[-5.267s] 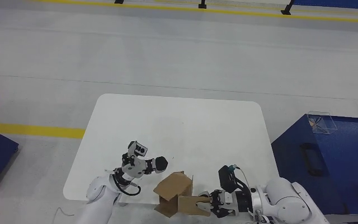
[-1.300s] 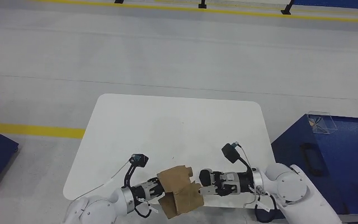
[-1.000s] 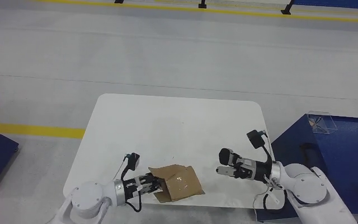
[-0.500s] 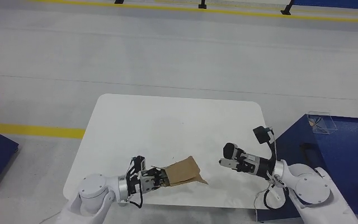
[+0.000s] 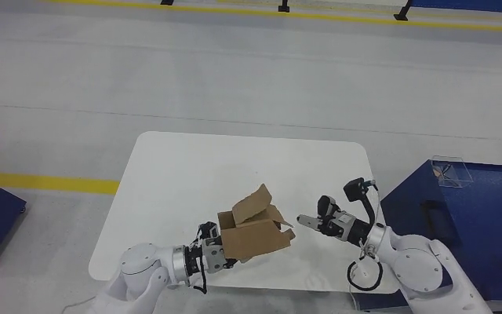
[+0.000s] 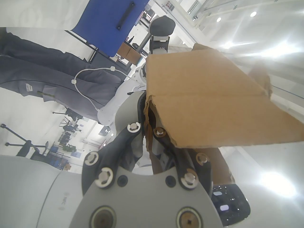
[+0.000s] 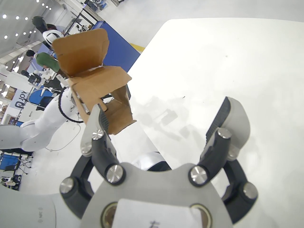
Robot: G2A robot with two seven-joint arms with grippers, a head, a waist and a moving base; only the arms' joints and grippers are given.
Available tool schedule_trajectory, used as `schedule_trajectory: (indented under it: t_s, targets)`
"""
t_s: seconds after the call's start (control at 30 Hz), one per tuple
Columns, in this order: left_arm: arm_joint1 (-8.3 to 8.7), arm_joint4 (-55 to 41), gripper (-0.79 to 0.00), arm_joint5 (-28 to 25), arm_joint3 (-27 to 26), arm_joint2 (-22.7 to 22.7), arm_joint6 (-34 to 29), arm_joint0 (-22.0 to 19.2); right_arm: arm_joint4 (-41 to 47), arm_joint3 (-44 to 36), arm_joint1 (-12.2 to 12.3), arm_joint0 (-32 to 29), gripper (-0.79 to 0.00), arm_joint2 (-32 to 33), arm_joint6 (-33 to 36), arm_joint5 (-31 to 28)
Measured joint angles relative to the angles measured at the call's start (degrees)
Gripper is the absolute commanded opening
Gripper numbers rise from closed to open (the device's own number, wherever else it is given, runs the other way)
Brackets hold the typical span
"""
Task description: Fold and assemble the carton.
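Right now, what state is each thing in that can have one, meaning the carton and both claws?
carton: partly erected, top and end flaps open, gripped at one end.
left claw: shut on the carton's wall.
right claw: open, holding nothing, facing the carton's open end.

Open passage across the far table (image 5: 235, 169) — the carton (image 5: 252, 229) hangs just ahead of the right pincer (image 5: 301, 220).

Industrial hall: yellow floor lines (image 5: 55, 184)
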Motion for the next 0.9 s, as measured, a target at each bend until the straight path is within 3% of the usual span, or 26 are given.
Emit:
schedule_trajectory:
  t_s: [0.57, 0.9]
  targets:
    - [0.62, 1.0, -0.785, -5.2, -1.6, -0.1, 1.5, 1.1, -6.3, 3.7, -1.4, 5.1, 0.0, -12.3, 6.0, 1.0]
    - [0.8, 1.3, -0.785, -6.2, -0.5, 0.3, 3.0, 0.5, -0.6, 2.2, -1.2, 4.3, 0.0, -7.6, 4.1, -0.3]
